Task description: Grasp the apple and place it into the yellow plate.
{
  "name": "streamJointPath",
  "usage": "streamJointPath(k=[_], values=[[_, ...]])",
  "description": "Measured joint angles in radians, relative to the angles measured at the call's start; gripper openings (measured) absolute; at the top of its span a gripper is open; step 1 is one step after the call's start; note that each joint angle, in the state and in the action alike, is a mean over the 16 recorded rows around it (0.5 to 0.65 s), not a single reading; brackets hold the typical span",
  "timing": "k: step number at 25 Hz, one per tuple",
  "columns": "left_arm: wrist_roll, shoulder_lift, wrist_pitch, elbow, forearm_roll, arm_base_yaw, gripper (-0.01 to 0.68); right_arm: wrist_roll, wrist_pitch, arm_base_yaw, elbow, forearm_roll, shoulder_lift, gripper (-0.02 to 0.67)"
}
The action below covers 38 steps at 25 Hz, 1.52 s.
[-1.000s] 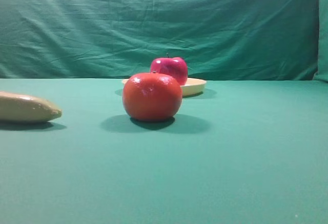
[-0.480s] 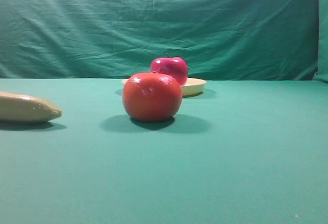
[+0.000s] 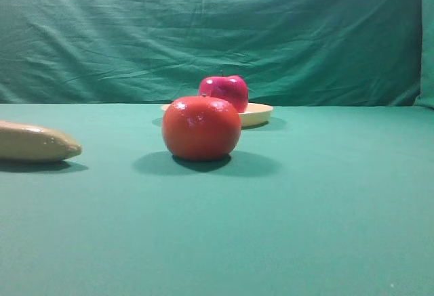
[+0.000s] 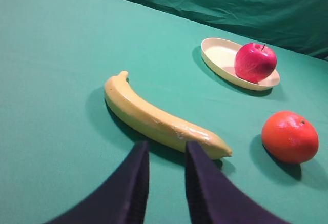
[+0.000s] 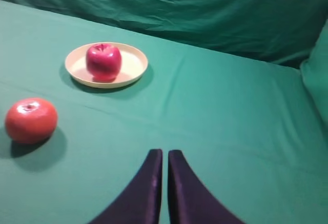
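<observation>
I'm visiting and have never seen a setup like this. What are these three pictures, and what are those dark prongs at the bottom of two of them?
It is a two-armed robot at a table covered in green cloth. One picture looks across the table from the front. The other two come from cameras on the arms' wrists. The dark prongs are each arm's claw: the left claw stands slightly apart, the right claw is nearly closed, and both hold nothing. On the cloth lie a banana and an orange-red round fruit. The apple sits in the yellow plate.

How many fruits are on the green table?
3: the apple sits in the yellow plate, the orange-red fruit lies nearer, the banana lies by the left gripper.
</observation>
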Motion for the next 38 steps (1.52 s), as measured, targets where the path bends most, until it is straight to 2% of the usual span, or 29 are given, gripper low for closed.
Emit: streamJointPath(k=[12, 38], values=[[0.0, 0.0, 0.0, 0.0, 0.0, 0.0, 0.157, 0.001, -0.087, -0.094, 0.174, 0.001, -0.082, 0.0], [0.0, 0.0, 0.0, 0.0, 0.0, 0.0, 0.157, 0.001, -0.088, -0.1, 0.187, 0.002, -0.084, 0.0]])
